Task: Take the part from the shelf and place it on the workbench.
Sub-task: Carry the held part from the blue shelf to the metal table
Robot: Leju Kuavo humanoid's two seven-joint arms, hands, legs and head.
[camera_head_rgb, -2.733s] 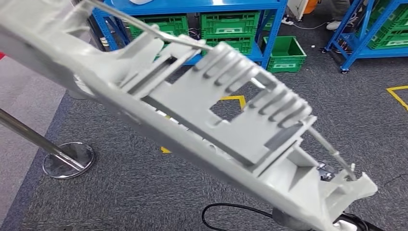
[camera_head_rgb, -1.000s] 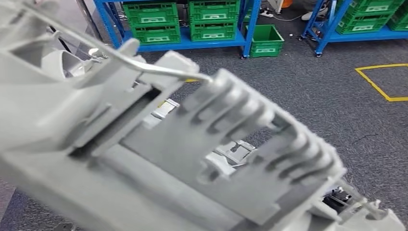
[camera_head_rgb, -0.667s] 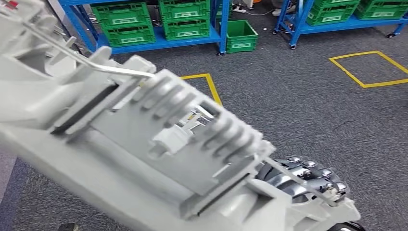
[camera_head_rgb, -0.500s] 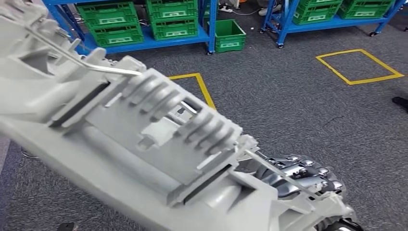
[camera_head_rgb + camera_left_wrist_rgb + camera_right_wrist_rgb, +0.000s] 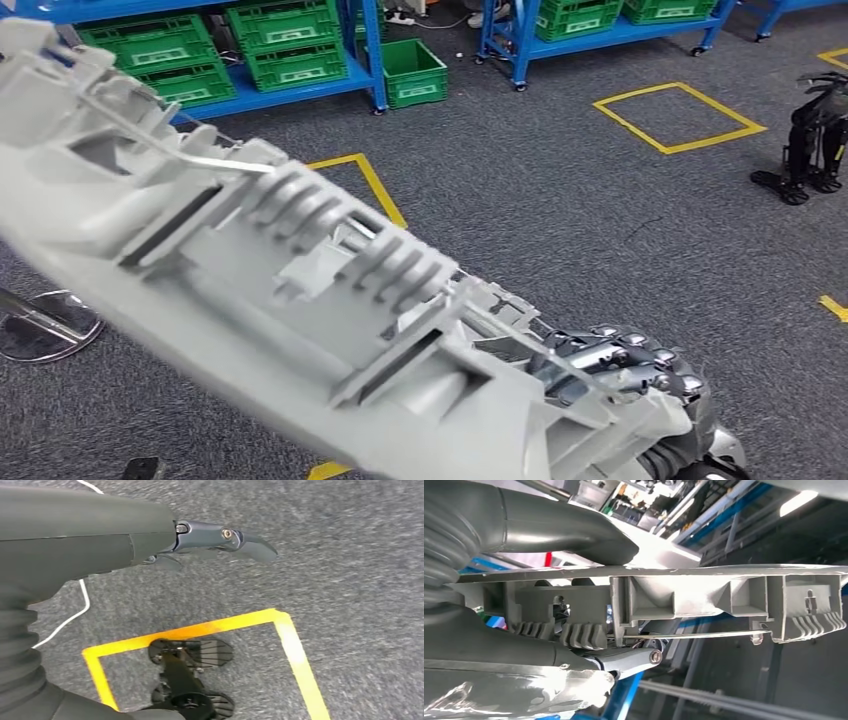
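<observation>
Part [image 5: 250, 290] moulded in matt light-grey plastic, thin bright metal rod [image 5: 190, 150] fitted along it. Right robot hand [image 5: 640, 375] finished in glossy silver metal. Floor [image 5: 560, 200] covered in rough dark-grey carpet. Crates [image 5: 290, 45] made of green plastic.

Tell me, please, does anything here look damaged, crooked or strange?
Nothing looks damaged. The grey part lies slanted across the head view, held at its lower end by the right robot hand; the left robot hand holds nothing.

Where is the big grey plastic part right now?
In the head view the grey part stretches from upper left to lower right, carried above the carpet, with the right robot hand holding its lower end and blue shelves of green crates behind it.
</observation>
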